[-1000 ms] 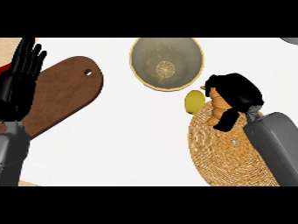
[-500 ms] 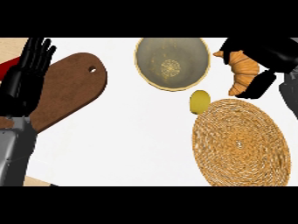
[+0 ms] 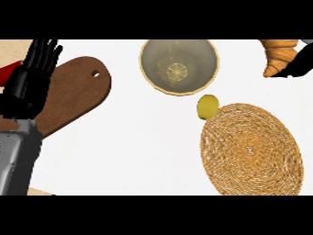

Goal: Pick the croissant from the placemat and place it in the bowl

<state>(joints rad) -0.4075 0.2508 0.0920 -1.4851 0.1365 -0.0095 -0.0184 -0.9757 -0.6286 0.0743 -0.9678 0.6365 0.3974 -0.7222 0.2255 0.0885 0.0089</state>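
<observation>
Right hand (image 3: 308, 62) at upper right edge, clamped on croissant (image 3: 278, 54) - right of bowl (image 3: 153, 57), above placemat (image 3: 250, 149). Left hand (image 3: 29, 85) rests upper left - fingers straight.

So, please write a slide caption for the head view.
Right hand holds the croissant right of the bowl, off the woven placemat; left hand rests open by the cutting board.

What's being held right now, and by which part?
The right hand holds the croissant along its right side; the left hand is open, holding nothing.
</observation>
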